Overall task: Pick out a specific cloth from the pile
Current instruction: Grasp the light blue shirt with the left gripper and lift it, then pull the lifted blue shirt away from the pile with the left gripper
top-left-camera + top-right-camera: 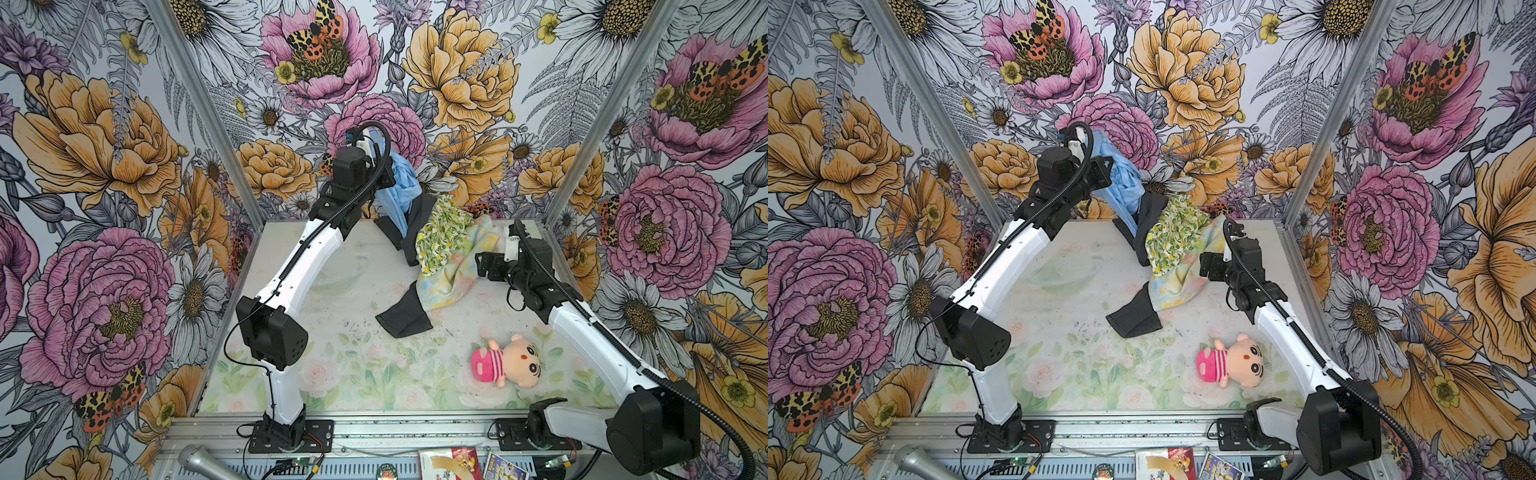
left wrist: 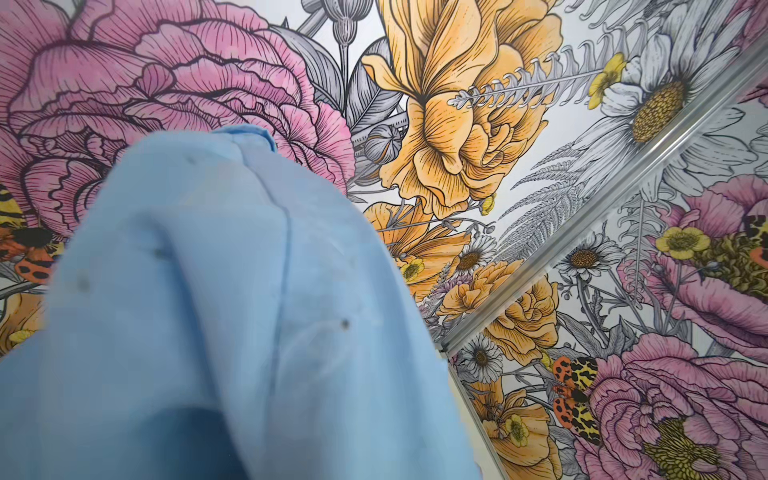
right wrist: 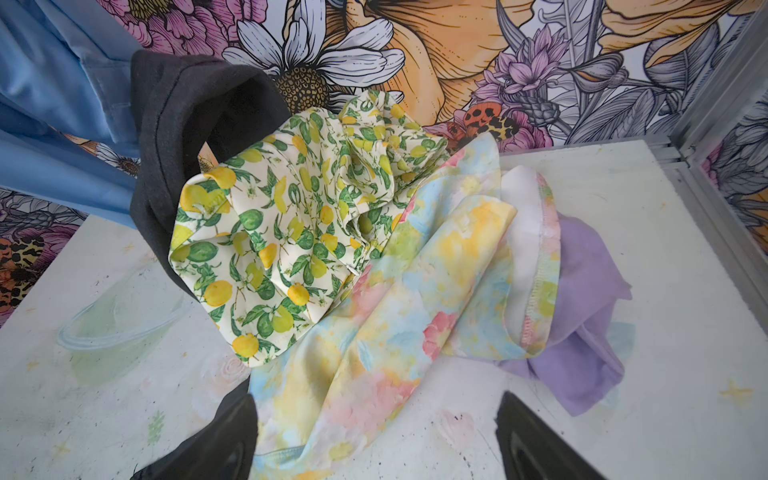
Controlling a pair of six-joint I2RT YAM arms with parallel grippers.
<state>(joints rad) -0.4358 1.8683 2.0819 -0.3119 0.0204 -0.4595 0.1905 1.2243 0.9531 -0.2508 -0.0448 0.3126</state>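
The light sky-blue cloth [image 1: 398, 179] [image 1: 1121, 178] hangs from my left gripper [image 1: 370, 139] [image 1: 1086, 137], which is raised high against the back wall and shut on its top. In the left wrist view the cloth [image 2: 232, 311] covers the jaws. A black cloth [image 1: 420, 224] clings to its lower end. The pile [image 1: 451, 253] [image 1: 1177, 249] [image 3: 332, 232] lies at the back right, made up of lemon-print, pastel floral and lilac pieces. My right gripper [image 1: 484, 264] [image 3: 376, 399] is open and empty, low by the pile's right edge.
A second black piece [image 1: 405, 318] lies in front of the pile. A plush doll [image 1: 509, 361] lies front right. A faint print on the table mat shows left of the pile. A microphone [image 1: 199, 459] and small packets lie beyond the front rail.
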